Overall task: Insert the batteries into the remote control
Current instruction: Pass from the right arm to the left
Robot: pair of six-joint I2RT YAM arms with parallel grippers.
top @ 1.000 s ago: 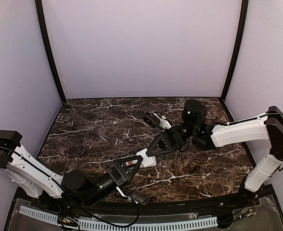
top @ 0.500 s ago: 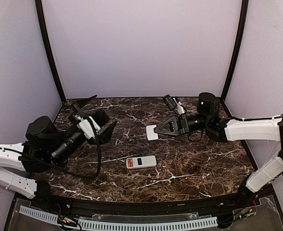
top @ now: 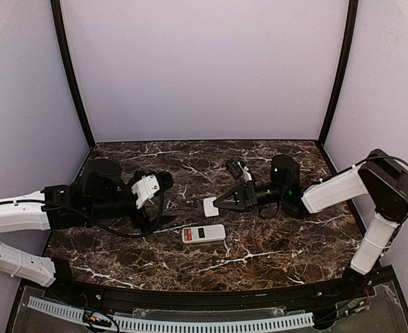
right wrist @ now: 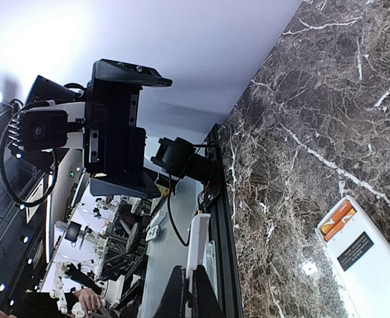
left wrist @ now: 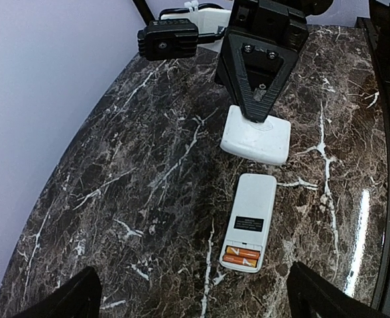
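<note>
The white remote control (top: 205,233) lies back-up on the marble table, and it also shows in the left wrist view (left wrist: 250,215). Two orange batteries (left wrist: 241,256) sit side by side in its open recess at the left end (top: 188,236). My right gripper (top: 218,203) is shut on the small white square cover (top: 210,206), held just beyond the remote and well above the table. In the right wrist view the cover (right wrist: 199,252) stands edge-on between the fingers. My left gripper (top: 161,205) is open wide and empty, left of the remote and facing it.
Black frame posts (top: 72,76) and lilac walls close in the table on three sides. The black front rail (top: 211,298) runs along the near edge. The left arm (top: 23,215) lies across the left side.
My left gripper has let go of the remote, swung up to the far left, then come back down toward it. My right gripper carried the cover away and now back closer to the remote.
</note>
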